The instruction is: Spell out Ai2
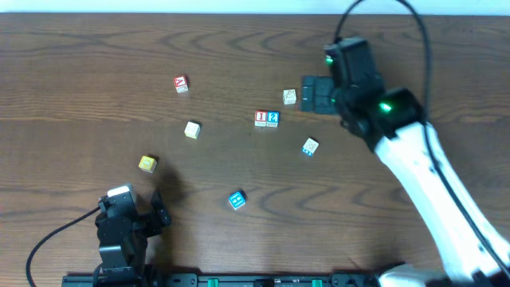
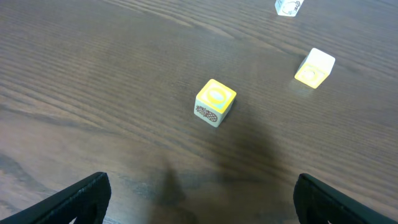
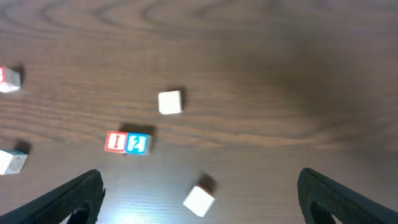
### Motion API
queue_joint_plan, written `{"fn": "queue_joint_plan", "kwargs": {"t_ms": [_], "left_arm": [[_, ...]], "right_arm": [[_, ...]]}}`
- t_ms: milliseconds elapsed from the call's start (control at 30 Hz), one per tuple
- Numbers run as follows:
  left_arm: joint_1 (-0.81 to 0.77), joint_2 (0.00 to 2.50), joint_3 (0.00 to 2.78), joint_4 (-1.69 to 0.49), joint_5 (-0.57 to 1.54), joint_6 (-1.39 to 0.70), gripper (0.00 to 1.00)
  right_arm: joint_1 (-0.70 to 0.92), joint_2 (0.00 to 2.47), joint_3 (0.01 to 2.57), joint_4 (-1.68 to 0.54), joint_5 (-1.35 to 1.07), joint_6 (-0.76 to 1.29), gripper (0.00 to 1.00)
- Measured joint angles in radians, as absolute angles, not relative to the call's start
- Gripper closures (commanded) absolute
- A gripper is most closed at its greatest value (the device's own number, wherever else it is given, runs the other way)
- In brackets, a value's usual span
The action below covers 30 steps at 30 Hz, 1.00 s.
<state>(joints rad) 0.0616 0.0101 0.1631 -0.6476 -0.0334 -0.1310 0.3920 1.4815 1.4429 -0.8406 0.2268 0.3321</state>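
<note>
- near the table's [image 1: 80,64] middle, the i cube [image 1: 260,118] and the 2 cube [image 1: 273,118] sat touching, side by side, i on the left and 2 on the right, both marked faces up.
- the a cube [image 1: 181,84] lay well apart from that pair, up and to the left in the overhead view, turned a little askew.
- a white cube [image 1: 289,96] rested near the pair, between the 2 cube and the right gripper [image 1: 307,94].
- a blue-marked cube [image 1: 310,147] lay near the pair on its lower right.
- the right gripper hung above the table just beside the white cube, its jaws spread wide and gripping nothing; its fingers [image 3: 68,199] showed only at the wrist view's two lower corners.
- a cream cube [image 1: 192,129] sat between the a cube and a yellow cube [image 1: 147,163].
- a cyan cube [image 1: 237,199] lay alone near the front edge.
- the left gripper [image 1: 139,203] stood near the yellow cube, apart from it, its jaws spread wide and empty.
</note>
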Motion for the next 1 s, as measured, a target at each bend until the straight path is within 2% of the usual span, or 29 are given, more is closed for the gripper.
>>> {"fn": "queue_joint_plan", "kwargs": {"t_ms": [433,1000], "left_arm": [[0.062,0.010,0.163,-0.648,-0.033,-0.131,0.05],[0.062,0.010,0.163,-0.648,-0.034,-0.131,0.05]], "right_arm": [[0.303,0.949,0.948,-0.715,0.274,0.317,0.01],[0.303,0.955,0.862,-0.777,0.274,0.316,0.01]]}}
